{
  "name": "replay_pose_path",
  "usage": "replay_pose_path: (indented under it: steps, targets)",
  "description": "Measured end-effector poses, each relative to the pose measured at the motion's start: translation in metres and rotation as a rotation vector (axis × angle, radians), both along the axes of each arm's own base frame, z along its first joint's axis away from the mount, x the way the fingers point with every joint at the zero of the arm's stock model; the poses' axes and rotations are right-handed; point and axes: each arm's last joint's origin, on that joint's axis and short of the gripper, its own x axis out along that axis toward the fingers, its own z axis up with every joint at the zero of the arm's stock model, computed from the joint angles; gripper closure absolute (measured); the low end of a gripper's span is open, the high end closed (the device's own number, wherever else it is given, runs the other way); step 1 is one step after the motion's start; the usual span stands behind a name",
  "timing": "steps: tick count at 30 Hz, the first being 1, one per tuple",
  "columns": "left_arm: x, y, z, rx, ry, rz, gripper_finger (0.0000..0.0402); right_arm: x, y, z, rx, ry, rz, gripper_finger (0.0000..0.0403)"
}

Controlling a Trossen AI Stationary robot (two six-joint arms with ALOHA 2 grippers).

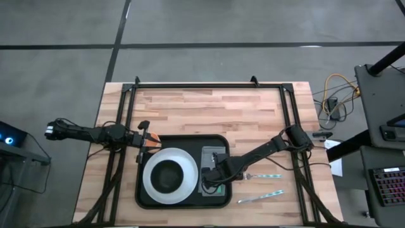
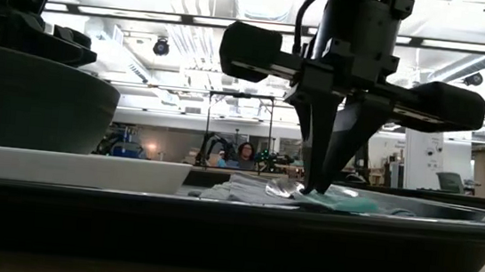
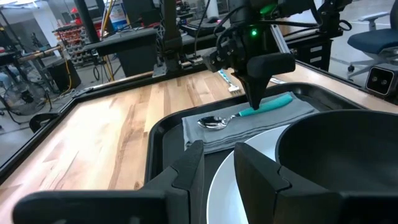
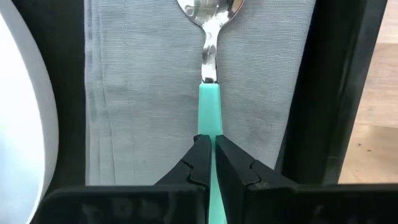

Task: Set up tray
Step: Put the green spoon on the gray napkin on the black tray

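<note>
surface: wooden table [image 1: 209,107] | on it: black tray [image 1: 183,140]; fork [image 1: 262,175]; knife [image 1: 261,197]

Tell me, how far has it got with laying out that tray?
Done: the white plate with the dark bowl sits on the tray, with the grey napkin beside it. In hand: the right gripper is shut on the teal-handled spoon, which lies on the napkin. Left: two more utensils lie on the table beside the tray. The left gripper waits at the tray's far corner.

No readable text, label, brand, number or sign anywhere: none on the tray [image 1: 147,194], none on the table [image 1: 209,114].
</note>
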Motion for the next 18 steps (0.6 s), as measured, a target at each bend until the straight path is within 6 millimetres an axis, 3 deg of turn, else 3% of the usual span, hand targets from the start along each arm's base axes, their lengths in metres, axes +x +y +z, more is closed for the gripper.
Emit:
replay_pose_path:
  steps: [18]
  targets:
    - [0.0000,0.0000,0.0000,0.000,0.000,0.000,0.0330,0.0043,0.0010,0.0008,0.018,-0.031,0.094,0.0381]
